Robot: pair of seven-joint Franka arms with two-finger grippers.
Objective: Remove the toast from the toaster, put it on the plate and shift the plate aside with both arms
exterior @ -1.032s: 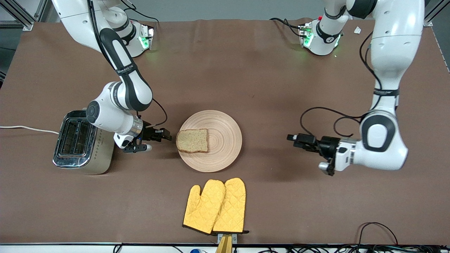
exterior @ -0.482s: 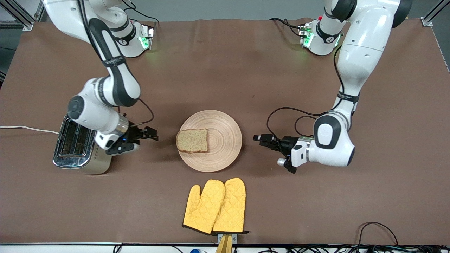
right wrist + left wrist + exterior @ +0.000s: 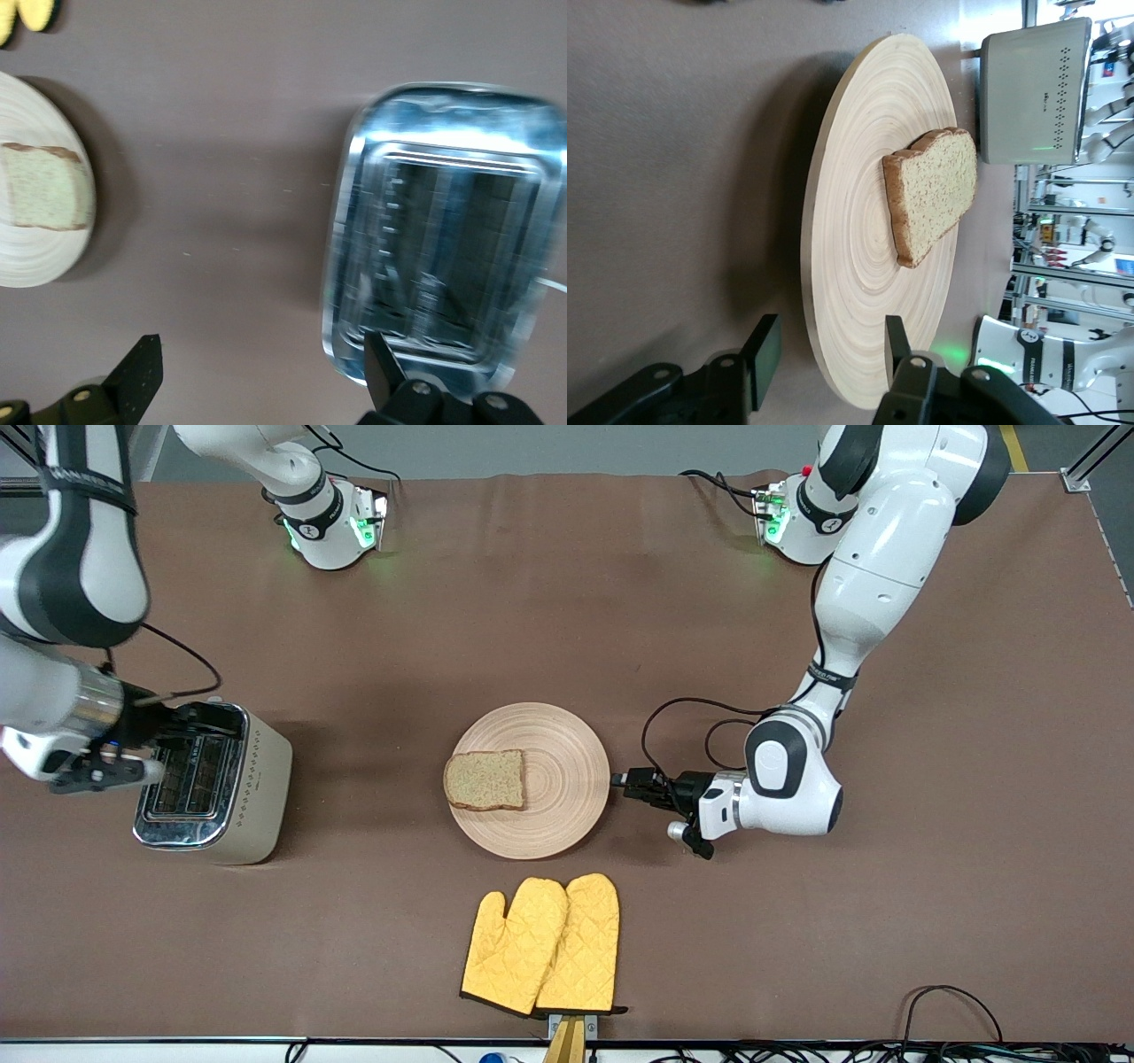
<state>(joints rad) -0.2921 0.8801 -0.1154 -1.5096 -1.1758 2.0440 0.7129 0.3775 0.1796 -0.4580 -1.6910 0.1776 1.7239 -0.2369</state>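
Toast lies flat on the plate, on the half toward the right arm's end of the table, with its crust edge reaching almost to the rim. In the left wrist view the same slice rests fully on the grooved wood. The plate sits on the brown table, midway between the two arms.

The left gripper is low at the plate's edge toward the left arm's end. Its two fingers straddle the rim, one under it and one over the top surface, with a visible gap to the wood on each side; the jaws are part spread and not pinching the plate.

The right gripper hangs over the toaster, which stands at the right arm's end of the table. Its fingers are spread wide and hold nothing. The toaster's slots show beneath it.

A pair of yellow oven mitts lies nearer the front camera than the plate, well apart from both grippers.
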